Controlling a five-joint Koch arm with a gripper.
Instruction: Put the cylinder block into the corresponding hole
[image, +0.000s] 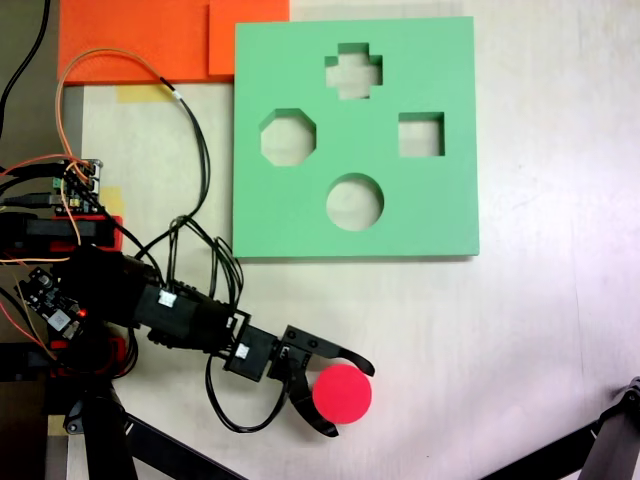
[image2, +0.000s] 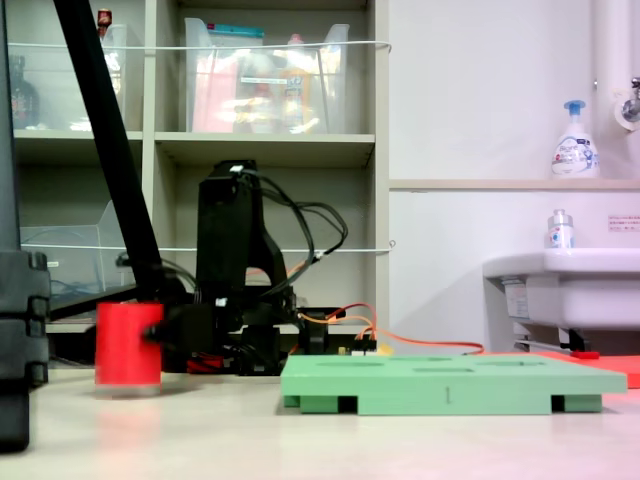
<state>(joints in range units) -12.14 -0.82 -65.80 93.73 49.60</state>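
A: What are the things made of, and what shapes do they have?

B: The cylinder block (image: 342, 393) is a short red-pink cylinder with a flat round top, matte like foam. It stands upright on the pale table (image: 540, 330), in the lower middle of the first exterior view, well apart from the green board (image: 440, 60). The board is a thick square slab of foam. It has four cutouts: a cross, an octagon, a square, and the corresponding hole (image: 354, 201), which is round and lies nearest to the block. In the second exterior view the board (image2: 450, 385) lies flat and the block (image2: 128, 343) is at the left.

A: And the arm?

B: The black arm reaches low over the table from the first exterior view's left, with thin cables looping along it. The gripper (image: 345, 395) is around the block: one curved finger passes on the far side, the other on the near side. Both seem to touch the block, so it looks grasped, though the block rests on the table.

A: Anything else?

B: An orange sheet (image: 130, 40) lies at the first exterior view's upper left, beside the board.
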